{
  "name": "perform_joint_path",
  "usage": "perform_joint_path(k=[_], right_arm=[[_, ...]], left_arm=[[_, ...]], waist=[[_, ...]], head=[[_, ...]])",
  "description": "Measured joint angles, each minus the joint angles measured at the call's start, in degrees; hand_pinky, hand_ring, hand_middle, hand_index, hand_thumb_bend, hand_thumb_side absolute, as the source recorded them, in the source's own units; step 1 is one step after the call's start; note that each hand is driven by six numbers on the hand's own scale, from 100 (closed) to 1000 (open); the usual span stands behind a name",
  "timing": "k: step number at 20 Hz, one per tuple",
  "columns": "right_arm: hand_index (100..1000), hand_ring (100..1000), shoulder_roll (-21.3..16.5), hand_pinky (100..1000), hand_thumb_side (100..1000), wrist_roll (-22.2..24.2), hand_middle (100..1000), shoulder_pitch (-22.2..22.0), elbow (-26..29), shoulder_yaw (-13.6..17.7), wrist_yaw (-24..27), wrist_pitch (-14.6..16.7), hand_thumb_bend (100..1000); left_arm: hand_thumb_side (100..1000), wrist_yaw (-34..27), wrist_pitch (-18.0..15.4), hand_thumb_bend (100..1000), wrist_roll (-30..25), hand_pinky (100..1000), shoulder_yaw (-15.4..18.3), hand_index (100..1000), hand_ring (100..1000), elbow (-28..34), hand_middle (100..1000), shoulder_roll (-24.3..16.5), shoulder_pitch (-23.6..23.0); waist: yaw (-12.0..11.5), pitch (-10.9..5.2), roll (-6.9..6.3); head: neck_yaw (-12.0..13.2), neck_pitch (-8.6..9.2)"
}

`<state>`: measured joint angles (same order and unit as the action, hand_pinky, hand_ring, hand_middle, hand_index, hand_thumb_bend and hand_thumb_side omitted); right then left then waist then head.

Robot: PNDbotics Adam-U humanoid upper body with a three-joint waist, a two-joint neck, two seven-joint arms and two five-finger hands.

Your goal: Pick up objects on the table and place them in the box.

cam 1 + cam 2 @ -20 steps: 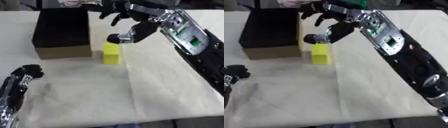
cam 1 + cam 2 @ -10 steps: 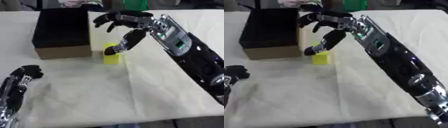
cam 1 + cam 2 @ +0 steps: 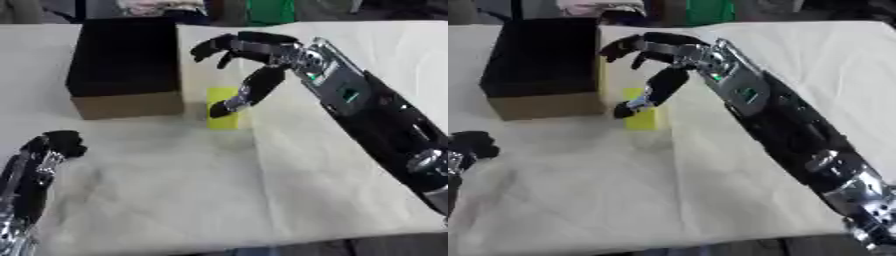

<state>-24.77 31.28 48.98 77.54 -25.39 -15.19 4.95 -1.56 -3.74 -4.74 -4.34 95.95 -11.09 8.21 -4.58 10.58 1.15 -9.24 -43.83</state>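
A yellow block (image 3: 226,119) lies on the cream cloth just right of the box (image 3: 124,67), a cardboard box with a black inside. My right hand (image 3: 254,50) hovers over the block with fingers spread; its thumb reaches down and its tip is above the block, not touching it. The fingers arch above the gap between block and box, holding nothing. My left hand (image 3: 54,147) rests at the lower left with fingers curled, far from the block.
The cream cloth (image 3: 289,200) covers the table, with wrinkled open room in front and to the right. The table's front edge runs along the bottom. A green object (image 3: 270,11) and other things stand beyond the far edge.
My right hand has come down and leftward over the yellow block, its thumb tip now above the block. The block has not moved. The left hand has stayed put.
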Motion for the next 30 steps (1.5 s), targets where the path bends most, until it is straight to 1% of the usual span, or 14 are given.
perform_joint_path(k=[5,6,9,14,20,24,30], right_arm=[[963,972,0.49,830,479,-0.73,874,-0.03,-2.52,0.35,-3.23,0.91,668],[963,971,0.69,830,470,-0.83,873,-0.03,-3.00,0.41,-3.82,1.12,661],[964,970,0.95,830,487,-1.09,872,-0.05,-4.27,0.67,-5.05,1.67,665],[962,963,1.30,825,504,-1.52,856,-0.08,-6.04,0.86,-6.51,2.27,651],[957,959,1.86,823,511,-1.81,848,-0.40,-7.73,1.02,-8.30,2.78,658],[950,955,2.26,823,509,-1.80,843,-0.59,-8.68,1.02,-9.53,3.33,662],[925,940,2.55,815,502,-2.07,809,-0.64,-9.66,1.04,-11.24,3.93,658]], left_arm=[[694,0.00,0.00,449,-0.01,698,0.00,678,617,-0.19,582,0.00,0.03],[694,0.00,0.00,449,-0.01,698,0.00,678,617,-0.24,582,0.00,0.03],[694,0.00,0.00,449,-0.01,698,0.00,678,617,-0.25,582,0.00,0.04],[695,0.00,0.00,449,-0.01,698,0.00,678,617,-0.25,582,0.00,0.04],[695,0.00,0.00,449,-0.01,697,0.00,678,617,-0.25,582,0.00,0.04],[695,0.00,0.00,449,-0.01,698,0.00,678,617,-0.25,582,0.00,0.04],[695,0.00,0.00,449,-0.01,698,0.00,678,617,-0.25,582,0.00,0.04]], waist=[[-0.01,0.00,-0.04],[-0.01,0.00,-0.07],[-0.01,0.00,-0.12],[-0.01,0.00,-0.13],[0.00,0.00,-0.14],[0.00,0.00,-0.14],[-0.01,0.00,-0.12]], head=[[0.00,0.00],[0.00,0.00],[0.00,0.00],[0.00,0.00],[-0.01,0.00],[-0.02,0.00],[-0.04,0.00]])
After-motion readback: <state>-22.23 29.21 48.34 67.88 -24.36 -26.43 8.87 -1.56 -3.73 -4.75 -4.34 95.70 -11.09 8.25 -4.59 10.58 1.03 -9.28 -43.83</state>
